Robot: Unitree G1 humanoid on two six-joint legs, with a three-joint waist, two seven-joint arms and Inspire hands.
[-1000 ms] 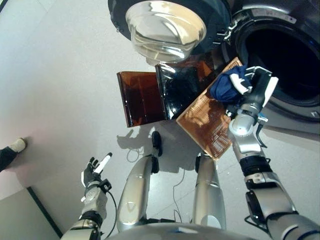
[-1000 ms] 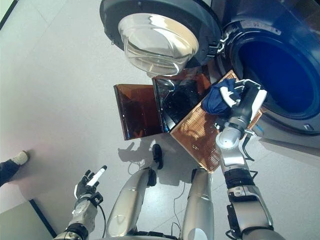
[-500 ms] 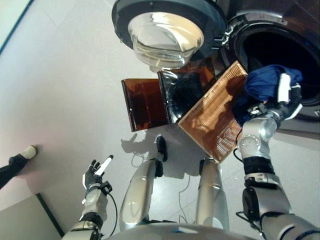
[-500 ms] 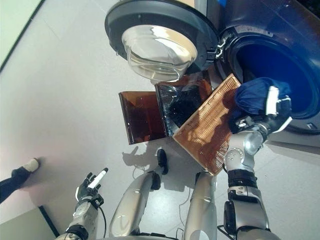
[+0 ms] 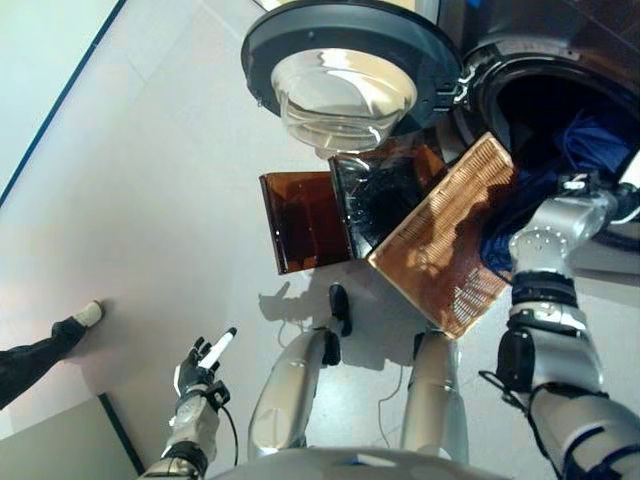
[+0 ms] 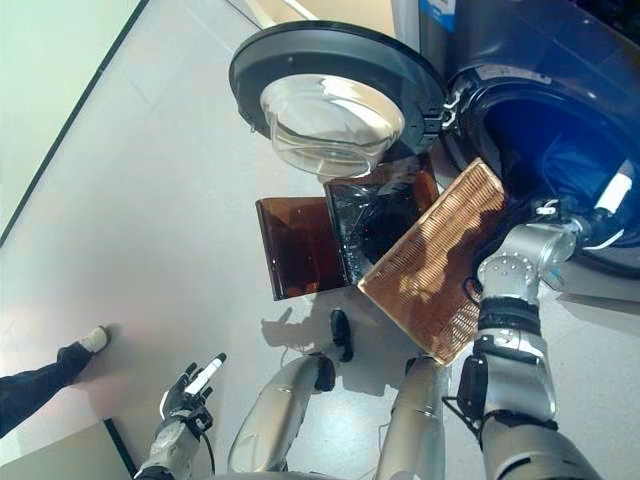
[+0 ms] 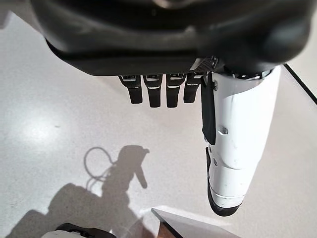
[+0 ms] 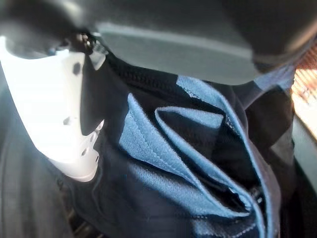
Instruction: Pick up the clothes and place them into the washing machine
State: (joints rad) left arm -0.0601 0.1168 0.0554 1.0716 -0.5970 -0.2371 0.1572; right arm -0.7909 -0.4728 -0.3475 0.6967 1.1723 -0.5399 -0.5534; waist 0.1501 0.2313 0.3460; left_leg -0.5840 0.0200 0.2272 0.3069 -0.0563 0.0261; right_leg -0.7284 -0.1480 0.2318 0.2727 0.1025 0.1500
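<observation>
A dark blue garment [image 8: 198, 163] is bunched against my right hand [image 6: 603, 212], whose white-covered thumb [image 8: 54, 109] presses on the cloth. That hand is at the mouth of the washing machine drum [image 5: 545, 95], and the garment [image 5: 590, 140] hangs inside the opening. The round glass door [image 5: 345, 85] stands swung open to the left of the drum. My left hand [image 5: 203, 360] hangs low at the left, open, its fingers [image 7: 158, 89] straight over the bare floor.
An amber plastic basket [image 5: 385, 200] stands on the floor below the door, with a woven wicker basket beside the drum and a brown panel [image 5: 305, 220] at its left. A person's leg and shoe [image 5: 40, 345] show at the left edge.
My right hand has carried the blue garment from over the wicker basket up and right into the drum mouth. The camera has shifted. The left hand stays idle.
</observation>
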